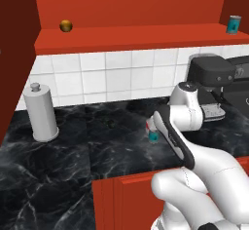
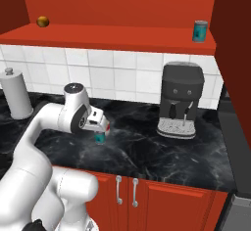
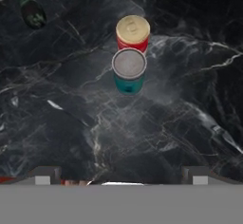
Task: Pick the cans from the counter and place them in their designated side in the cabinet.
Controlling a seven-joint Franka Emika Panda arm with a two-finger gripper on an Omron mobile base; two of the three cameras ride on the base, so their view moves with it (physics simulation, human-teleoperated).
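Note:
Two cans stand touching on the black marble counter [image 3: 61, 118]: a red can [image 3: 133, 32] with a cream top and a teal can [image 3: 129, 69] with a grey top. My gripper [image 3: 121, 178] hovers above them, open, its fingertips [image 3: 45, 175] wide apart with nothing between them. From the right base view the teal can [image 2: 100, 138] sits just under the hand [image 2: 94, 121]. In the left base view the teal can [image 1: 153, 136] peeks out beside my forearm. Another teal can [image 1: 233, 24] [image 2: 199, 31] stands at the right end of the red cabinet shelf [image 1: 136, 38].
A small golden-brown ball [image 1: 66, 26] lies at the shelf's left end. A tall grey cylinder with a knob [image 1: 41, 113] stands at the counter's left, and a dark coffee machine [image 2: 180, 100] at its right. A small dark green thing [image 3: 32, 12] lies near the cans.

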